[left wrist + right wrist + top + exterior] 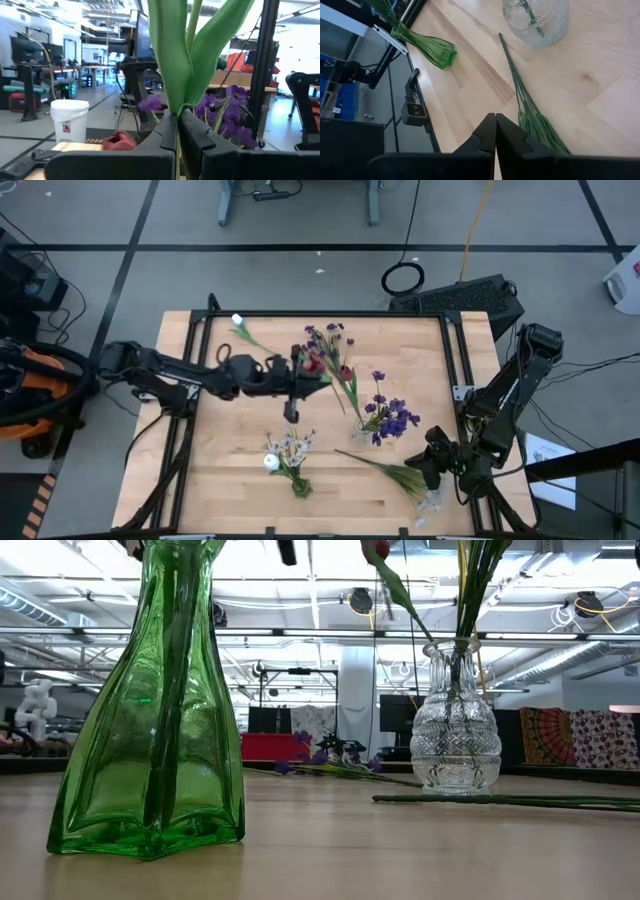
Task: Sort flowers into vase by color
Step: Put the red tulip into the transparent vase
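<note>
My left gripper [305,372] [177,125] is above the table's middle, shut on a green flower stem with long leaves [187,55]. A dark red bloom [314,363] shows right beside it. A clear vase [368,423] [455,730] holds purple flowers [392,418] and a red tulip [375,550]. A green vase [296,480] [150,710] holds white flowers [287,448]. Loose purple flowers [330,336] and a white bud [238,321] lie at the far side. My right gripper [430,462] [495,122] is shut above the near right, beside a bunch of green stems [530,117]. My left gripper pinches the green stem just below where its leaves part [179,109], between the two fingers. The fingers lie about level, pointing toward the table's right, across the stem. The stem stands upright with its leaves rising above the fingers, lifted clear of the table.
The green stems [385,468] lie flat between the clear vase and the right gripper. The table's black frame rails [190,355] run along both sides. Bare wood [230,460] lies left of the green vase. Cables and equipment stand on the floor beyond the far edge.
</note>
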### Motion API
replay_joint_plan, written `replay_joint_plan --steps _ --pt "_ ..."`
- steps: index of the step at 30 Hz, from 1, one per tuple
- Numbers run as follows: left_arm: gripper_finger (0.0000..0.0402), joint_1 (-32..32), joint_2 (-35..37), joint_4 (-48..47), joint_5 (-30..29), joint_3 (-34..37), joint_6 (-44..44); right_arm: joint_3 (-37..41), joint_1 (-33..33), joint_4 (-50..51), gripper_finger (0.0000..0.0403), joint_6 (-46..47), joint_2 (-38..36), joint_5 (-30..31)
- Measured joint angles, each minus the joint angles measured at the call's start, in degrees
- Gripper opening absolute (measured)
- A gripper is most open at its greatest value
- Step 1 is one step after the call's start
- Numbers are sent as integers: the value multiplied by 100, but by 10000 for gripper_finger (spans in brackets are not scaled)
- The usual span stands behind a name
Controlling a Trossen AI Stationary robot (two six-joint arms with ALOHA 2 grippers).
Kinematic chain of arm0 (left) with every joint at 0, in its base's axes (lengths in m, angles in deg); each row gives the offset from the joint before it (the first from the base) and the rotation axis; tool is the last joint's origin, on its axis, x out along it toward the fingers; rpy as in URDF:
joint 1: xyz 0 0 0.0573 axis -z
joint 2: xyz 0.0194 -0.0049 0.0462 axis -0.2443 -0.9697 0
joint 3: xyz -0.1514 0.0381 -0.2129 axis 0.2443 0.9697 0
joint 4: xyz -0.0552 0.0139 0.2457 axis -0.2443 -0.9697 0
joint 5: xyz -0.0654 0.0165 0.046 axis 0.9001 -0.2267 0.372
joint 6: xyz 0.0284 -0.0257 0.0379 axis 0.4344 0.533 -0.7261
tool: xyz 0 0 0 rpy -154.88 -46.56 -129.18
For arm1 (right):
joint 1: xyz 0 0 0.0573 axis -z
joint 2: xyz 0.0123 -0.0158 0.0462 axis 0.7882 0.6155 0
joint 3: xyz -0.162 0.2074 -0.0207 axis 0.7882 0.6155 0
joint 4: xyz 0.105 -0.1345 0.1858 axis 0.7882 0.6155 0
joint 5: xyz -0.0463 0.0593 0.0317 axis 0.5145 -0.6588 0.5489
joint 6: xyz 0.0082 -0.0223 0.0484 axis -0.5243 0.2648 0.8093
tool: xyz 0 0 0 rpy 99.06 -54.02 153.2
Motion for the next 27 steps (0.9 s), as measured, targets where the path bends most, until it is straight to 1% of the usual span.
replay_joint_plan --steps 8,10,13,16,19,24,27 --pt "8 188 -875 549 66 -444 9 0 0 -15 0 13 0 -10" --pt "8 244 -1014 532 70 -605 -9 0 0 -17 0 13 0 -10" --pt "8 322 -1216 509 75 -767 -261 0 0 -25 0 8 0 -16" --pt "8 362 -1357 442 69 -799 -491 0 0 -46 0 0 0 -26" --pt "10 368 -1406 415 64 -801 -503 -2 0 -55 0 -3 0 -41" --pt "17 374 -1432 -155 53 -803 -495 -2 0 -54 0 -109 0 -38" --pt "18 402 -1427 -286 50 -803 -342 -2 0 -52 0 -144 0 -38"
